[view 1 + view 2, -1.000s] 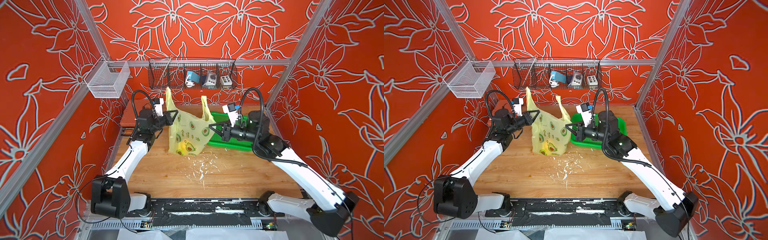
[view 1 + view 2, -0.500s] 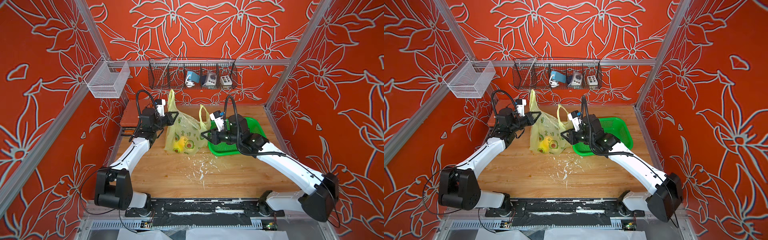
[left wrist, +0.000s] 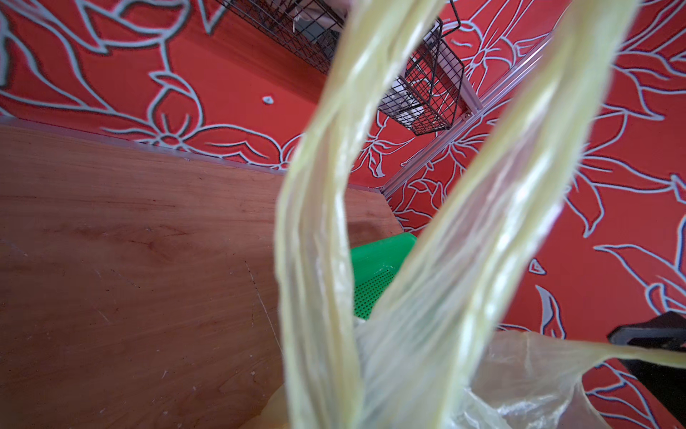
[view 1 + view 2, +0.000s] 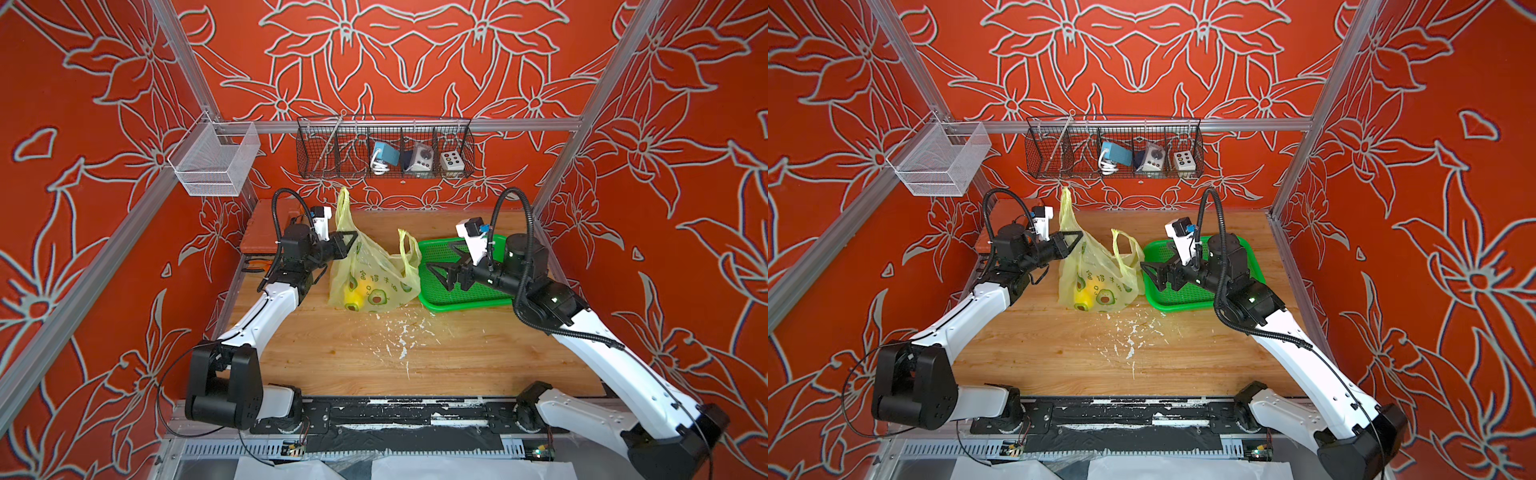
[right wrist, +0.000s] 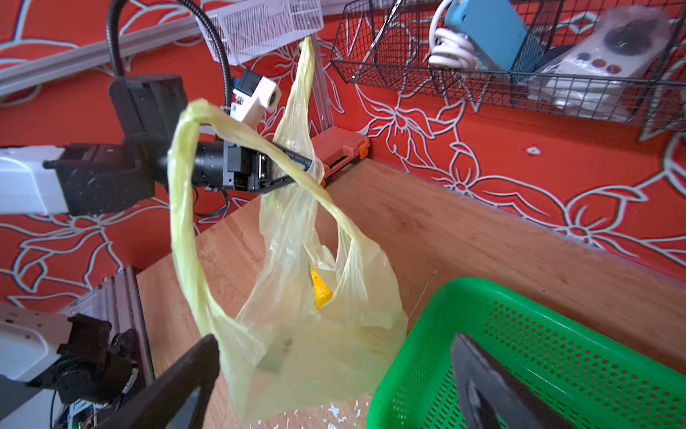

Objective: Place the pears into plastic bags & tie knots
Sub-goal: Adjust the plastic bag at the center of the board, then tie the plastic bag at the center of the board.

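The plastic bag (image 4: 376,276) (image 4: 1100,280), pale yellow-green with avocado prints, stands on the wooden table. A yellow pear (image 4: 358,293) (image 4: 1082,293) (image 5: 320,291) shows through it; a second pear is not clearly told apart. My left gripper (image 4: 348,244) (image 4: 1074,239) (image 5: 297,163) is shut on the bag's left handle (image 3: 319,260), holding it upright. The other handle (image 4: 409,249) (image 5: 182,208) hangs free. The handles stand apart and no knots are in view. My right gripper (image 4: 441,266) (image 4: 1156,266) (image 5: 330,371) is open and empty, just right of the bag, over the basket's edge.
A green perforated basket (image 4: 461,291) (image 5: 557,353) sits right of the bag under my right arm. A black wire rack (image 4: 384,151) with gadgets and a white mesh bin (image 4: 214,160) hang on the back frame. An orange case (image 4: 266,226) lies far left. White flecks (image 4: 399,332) litter the table.
My right gripper has let go of the right handle, opened wide and drawn back right over the green basket. The freed handle droops and the bag has sagged. The left gripper still holds its handle.
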